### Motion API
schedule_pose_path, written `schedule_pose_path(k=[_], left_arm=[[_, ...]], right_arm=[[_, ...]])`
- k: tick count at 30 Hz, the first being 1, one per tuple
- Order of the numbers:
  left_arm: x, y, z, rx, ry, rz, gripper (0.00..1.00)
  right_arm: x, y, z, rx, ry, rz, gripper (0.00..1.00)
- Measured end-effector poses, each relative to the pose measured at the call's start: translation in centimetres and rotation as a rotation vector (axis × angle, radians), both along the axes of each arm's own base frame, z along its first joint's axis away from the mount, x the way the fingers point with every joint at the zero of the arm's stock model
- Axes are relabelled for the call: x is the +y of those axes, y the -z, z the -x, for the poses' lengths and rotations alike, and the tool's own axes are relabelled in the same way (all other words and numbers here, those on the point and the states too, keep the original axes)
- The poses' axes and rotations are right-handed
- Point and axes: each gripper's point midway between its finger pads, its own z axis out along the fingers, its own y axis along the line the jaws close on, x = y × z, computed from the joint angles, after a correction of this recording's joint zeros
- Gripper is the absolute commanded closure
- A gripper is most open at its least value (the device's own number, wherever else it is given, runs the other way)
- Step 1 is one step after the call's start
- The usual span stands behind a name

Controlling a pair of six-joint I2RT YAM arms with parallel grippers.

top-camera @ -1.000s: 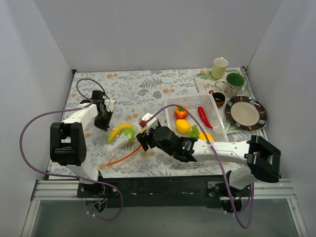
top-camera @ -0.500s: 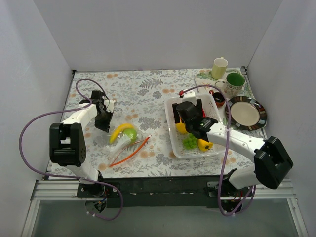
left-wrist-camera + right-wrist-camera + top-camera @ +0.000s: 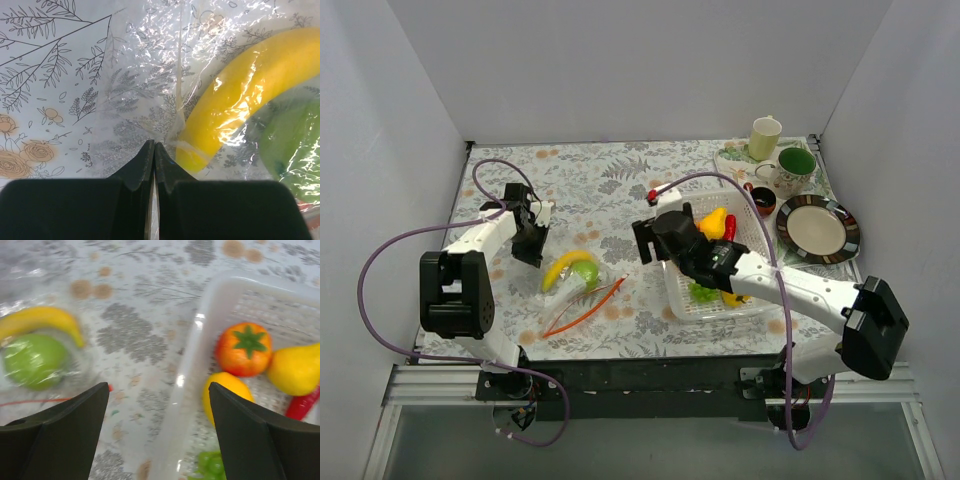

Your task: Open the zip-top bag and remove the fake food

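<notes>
The clear zip-top bag [image 3: 578, 288] lies on the patterned table, its red-orange zip strip [image 3: 582, 311] at the near side. Inside are a yellow banana [image 3: 565, 265] and a green round fruit [image 3: 583, 273]. My left gripper [image 3: 529, 247] is shut on the bag's far-left edge; in the left wrist view the gripper [image 3: 151, 145] pinches clear plastic beside the banana [image 3: 240, 95]. My right gripper [image 3: 645, 240] is open and empty above the left rim of the white basket [image 3: 669, 262]. In the right wrist view the gripper [image 3: 159, 390] is over that rim [image 3: 200, 347], with the bagged green fruit [image 3: 35, 360] to its left.
The basket holds a tomato [image 3: 245, 347], a yellow pear [image 3: 713, 220], a yellow round fruit [image 3: 225, 392], a red chili [image 3: 729, 226] and green grapes [image 3: 703, 292]. Cups [image 3: 765, 137], a small bowl [image 3: 763, 200] and a striped plate [image 3: 817, 229] stand at the far right.
My right arm swung from the bag to over the basket, then back left to the basket's left rim. A yellow pear now shows in the basket. The left gripper has not moved.
</notes>
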Motion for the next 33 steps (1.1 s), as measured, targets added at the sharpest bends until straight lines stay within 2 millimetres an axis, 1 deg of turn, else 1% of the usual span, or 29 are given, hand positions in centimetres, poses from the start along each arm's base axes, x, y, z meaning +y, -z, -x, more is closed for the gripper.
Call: schedule_pose_path(k=[1, 2, 3, 5, 7, 10, 13, 16, 20, 23, 26, 28, 33], left_arm=[[0.0, 0.0, 0.0, -0.002, -0.001, -0.002, 1.00], [0.1, 0.0, -0.1, -0.003, -0.001, -0.005, 1.00], [0.1, 0.0, -0.1, -0.004, -0.002, -0.008, 1.00], [0.2, 0.1, -0.1, -0.005, -0.003, -0.012, 1.00], [0.3, 0.2, 0.0, -0.004, -0.005, -0.018, 1.00], [0.5, 0.4, 0.2, -0.001, -0.007, -0.027, 1.00], [0.6, 0.6, 0.3, 0.002, -0.008, -0.031, 1.00], [0.6, 0.6, 0.3, 0.002, -0.009, -0.034, 1.00], [0.6, 0.6, 0.3, 0.002, -0.009, -0.034, 1.00], [0.6, 0.6, 0.3, 0.002, -0.009, -0.034, 1.00], [0.6, 0.6, 0.3, 0.002, -0.009, -0.034, 1.00], [0.6, 0.6, 0.3, 0.002, -0.009, -0.034, 1.00], [0.6, 0.5, 0.2, 0.000, -0.009, -0.034, 1.00]], right_arm=[[1.8, -0.3, 1.2, 0.003, -0.060, -0.026, 0.44], [3.4, -0.4, 2.4, 0.006, -0.117, -0.045, 0.64], [4.9, -0.6, 3.5, 0.010, -0.166, -0.070, 0.98], [7.8, -0.3, 6.0, 0.026, -0.263, -0.107, 0.99], [10.1, 0.3, 8.0, 0.043, -0.333, -0.126, 0.99], [13.3, 2.2, 11.2, 0.073, -0.447, -0.130, 0.99], [15.4, 3.2, 13.6, 0.094, -0.540, -0.153, 0.99], [16.9, 3.6, 15.4, 0.112, -0.617, -0.195, 0.99], [18.5, 4.3, 16.1, 0.133, -0.670, -0.235, 0.99], [19.1, 5.9, 16.4, 0.157, -0.682, -0.229, 0.99], [19.2, 7.8, 16.5, 0.189, -0.684, -0.201, 0.99], [19.2, 8.7, 16.5, 0.203, -0.682, -0.188, 0.99], [19.3, 9.1, 16.4, 0.209, -0.678, -0.187, 0.99]])
